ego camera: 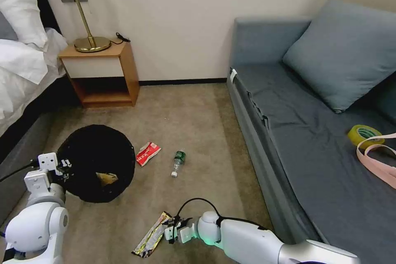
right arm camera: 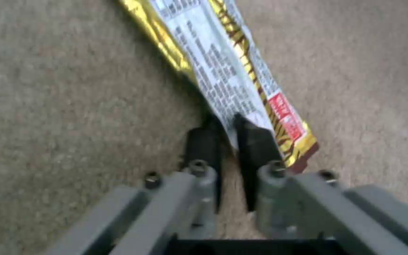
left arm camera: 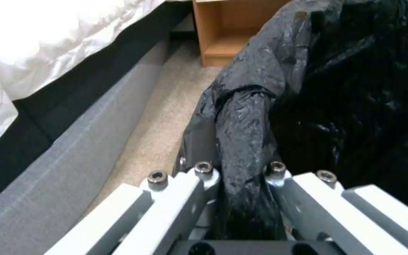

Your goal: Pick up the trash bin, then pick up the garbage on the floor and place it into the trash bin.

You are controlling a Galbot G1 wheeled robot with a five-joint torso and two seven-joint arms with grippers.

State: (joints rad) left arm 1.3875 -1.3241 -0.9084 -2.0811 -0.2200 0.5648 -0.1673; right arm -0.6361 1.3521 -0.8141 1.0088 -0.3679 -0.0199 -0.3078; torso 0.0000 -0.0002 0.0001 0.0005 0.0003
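Down on the carpet (ego camera: 198,132), the right gripper (right arm camera: 226,131) is closing on the near end of the shiny snack wrapper (right arm camera: 232,71). Beside the bed, the left gripper (left arm camera: 239,170) is clamped on the trash bin (ego camera: 99,163) rim. Near the bin lie a red-and-white packet (ego camera: 147,153) and a small bottle (ego camera: 177,162).

The round black-bagged trash bin (ego camera: 95,161) hides its own base, and in the left wrist view its crinkly plastic runs off the frame edge. Small tan scrap (ego camera: 106,178) inside it is too small to make out. The shiny gold-and-white snack wrapper (right arm camera: 234,76) is cut off in the right wrist view, print too blurry to read. Red-and-white packet (ego camera: 148,153) lettering — unreadable. Green label on the small clear bottle (ego camera: 178,162) — same deal.
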